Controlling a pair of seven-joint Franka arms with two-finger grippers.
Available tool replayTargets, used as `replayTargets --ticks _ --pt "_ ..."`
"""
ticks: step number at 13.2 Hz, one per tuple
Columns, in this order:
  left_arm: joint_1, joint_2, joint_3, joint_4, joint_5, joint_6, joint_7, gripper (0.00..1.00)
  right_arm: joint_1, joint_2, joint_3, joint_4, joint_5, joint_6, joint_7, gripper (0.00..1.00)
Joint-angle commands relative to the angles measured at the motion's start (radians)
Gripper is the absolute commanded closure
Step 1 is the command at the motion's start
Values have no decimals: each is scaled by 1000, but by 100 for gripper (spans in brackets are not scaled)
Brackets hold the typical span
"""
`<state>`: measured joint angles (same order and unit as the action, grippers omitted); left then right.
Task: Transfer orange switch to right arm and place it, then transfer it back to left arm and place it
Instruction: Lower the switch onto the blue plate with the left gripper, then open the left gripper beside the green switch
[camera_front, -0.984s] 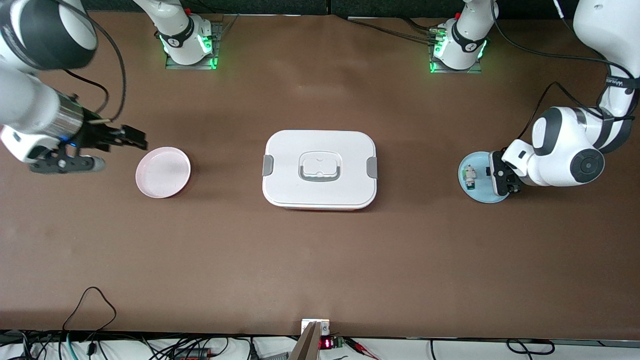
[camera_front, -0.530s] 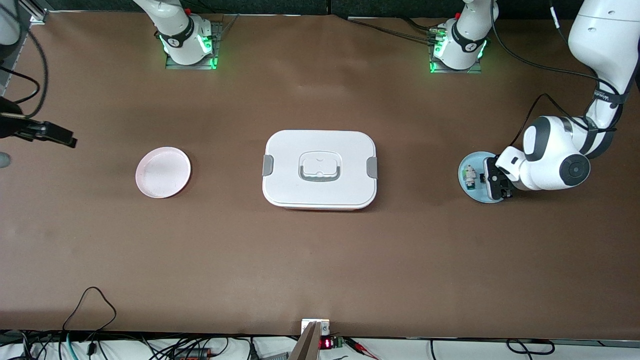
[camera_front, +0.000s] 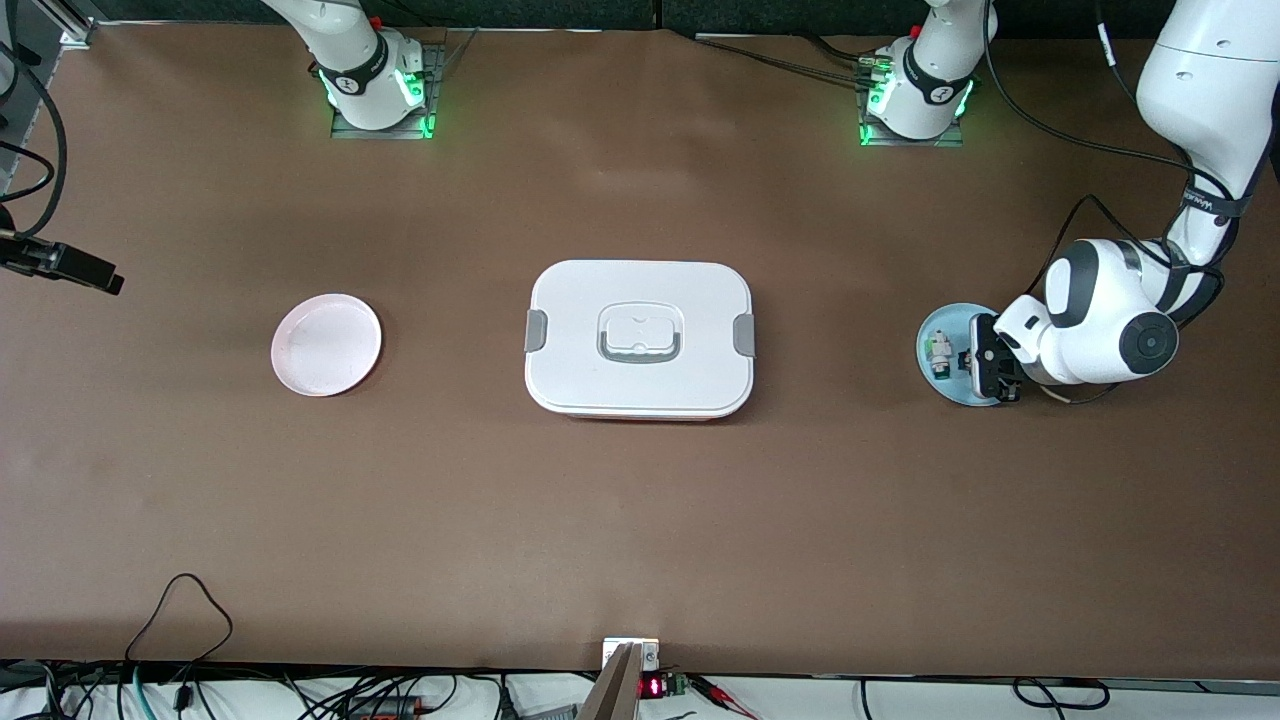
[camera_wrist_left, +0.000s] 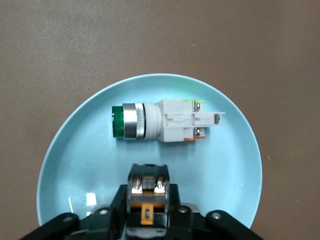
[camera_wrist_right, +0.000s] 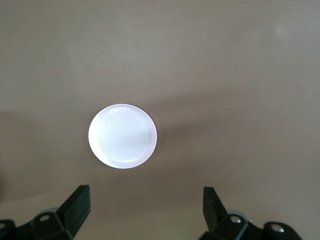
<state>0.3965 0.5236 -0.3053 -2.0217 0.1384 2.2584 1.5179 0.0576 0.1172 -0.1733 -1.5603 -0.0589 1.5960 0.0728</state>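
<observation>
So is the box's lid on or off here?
On. The box shows its white lid seated flush, grey handle lying flat in its recess, a grey clip at each end.

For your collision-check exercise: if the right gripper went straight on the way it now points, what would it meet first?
The right gripper, open, points down at the table. The pink plate lies slightly ahead of its fingertips, so it would probably meet bare table beside the plate first; depth is unclear, so the plate's rim is possible.
</observation>
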Motion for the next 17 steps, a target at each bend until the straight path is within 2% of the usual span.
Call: replayTargets --ticks 1,4,7,10,13,16,17 --pt "27 3 -14 1 18 4 15 0 24 -67 -14 -96 2 53 -83 0" --pt "24 -26 -15 47 17 -78 -40 0 24 -76 -17 -93 4 42 -122 0" --pt "18 -111 -46 115 15 -270 -227 0 24 -77 -15 -90 2 32 -130 0" --pt "21 -172 -55 172 -43 -325 -433 0 22 -62 -15 -66 5 45 -114 0" --pt "19 -224 -99 274 -54 -477 -836 0 24 -34 -15 -20 4 32 -119 0" --pt "12 -270 -120 380 -56 -635 -1113 0 27 -25 -14 -20 5 33 -116 0" --pt "10 -275 -145 427 -56 -680 -1225 0 27 -27 -14 -20 5 33 -116 0"
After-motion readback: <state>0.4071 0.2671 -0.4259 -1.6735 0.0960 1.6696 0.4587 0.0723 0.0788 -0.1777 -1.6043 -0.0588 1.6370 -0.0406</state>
